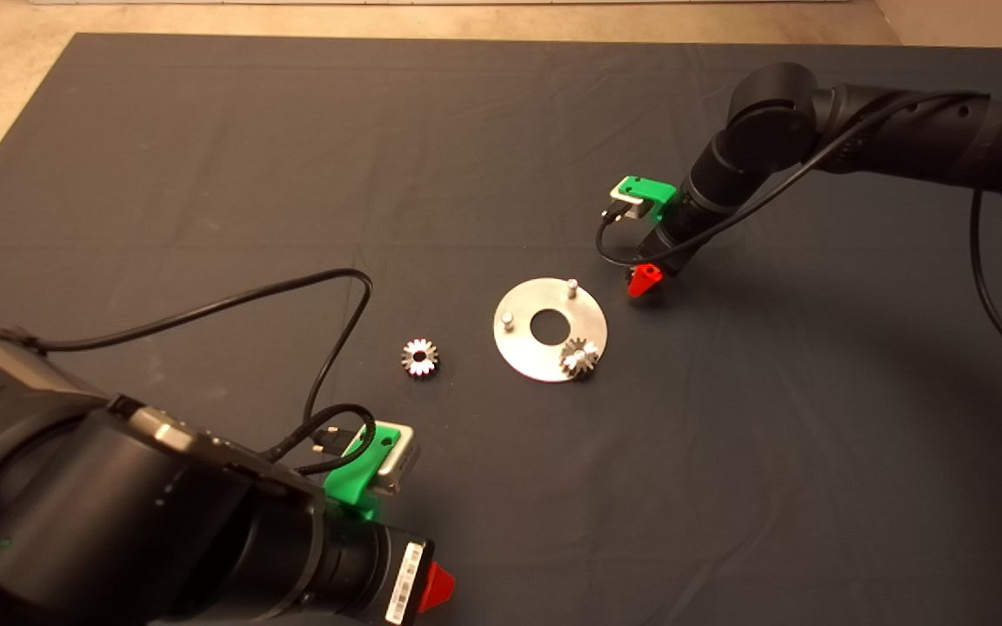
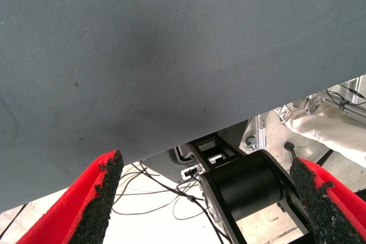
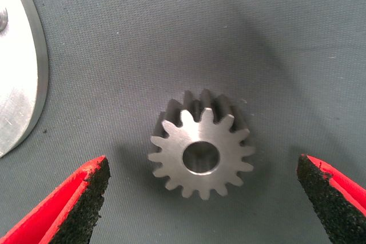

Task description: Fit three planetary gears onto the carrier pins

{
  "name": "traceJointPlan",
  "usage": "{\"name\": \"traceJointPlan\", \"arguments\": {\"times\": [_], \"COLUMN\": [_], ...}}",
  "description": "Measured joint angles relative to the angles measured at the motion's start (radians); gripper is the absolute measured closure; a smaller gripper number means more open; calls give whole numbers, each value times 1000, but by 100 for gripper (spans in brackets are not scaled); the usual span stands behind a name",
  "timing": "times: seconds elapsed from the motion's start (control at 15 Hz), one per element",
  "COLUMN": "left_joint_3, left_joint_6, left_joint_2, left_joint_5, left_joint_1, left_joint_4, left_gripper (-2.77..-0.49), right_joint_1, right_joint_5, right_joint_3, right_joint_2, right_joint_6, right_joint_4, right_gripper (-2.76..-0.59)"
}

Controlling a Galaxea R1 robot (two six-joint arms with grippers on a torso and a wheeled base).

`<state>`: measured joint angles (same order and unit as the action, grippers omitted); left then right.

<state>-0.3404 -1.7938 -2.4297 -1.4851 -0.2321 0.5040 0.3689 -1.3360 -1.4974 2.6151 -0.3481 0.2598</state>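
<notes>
the silver carrier disc (image 1: 525,355) lies flat near the middle of the dark mat (image 1: 205,156), a round plate with a large centre hole. two of its pins stand bare, one (image 1: 571,286) on the far side and one (image 1: 507,319) on the left side of the disc. the third pin carries a gear (image 1: 580,357), a small toothed cog with a shiny face, sitting at the near right edge of the disc. a second gear (image 1: 420,357) lies flat on the mat to the left of the disc, apart from it. the right gripper (image 3: 203,198) hangs just beyond the disc's far right edge, red fingers (image 3: 86,198) spread wide, and under it a third gear (image 3: 200,144) lies flat on the mat: dark-grey steel, bright face, pointed teeth, round centre hole, between the two pads and touching neither. the left gripper (image 2: 203,204) waits at the near left edge of the mat, its fingers (image 2: 94,198) also spread wide and holding nothing.
</notes>
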Motion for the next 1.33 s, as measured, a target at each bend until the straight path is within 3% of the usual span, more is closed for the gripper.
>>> {"name": "traceJointPlan", "arguments": {"times": [1.33], "left_joint_3": [0], "left_joint_6": [0], "left_joint_2": [11], "left_joint_5": [0], "left_joint_1": [0], "left_joint_4": [0], "left_gripper": [-207], "right_joint_1": [0], "right_joint_5": [0], "right_joint_3": [-5], "right_joint_2": [0], "right_joint_6": [0], "right_joint_4": [0], "right_gripper": [-141]}}
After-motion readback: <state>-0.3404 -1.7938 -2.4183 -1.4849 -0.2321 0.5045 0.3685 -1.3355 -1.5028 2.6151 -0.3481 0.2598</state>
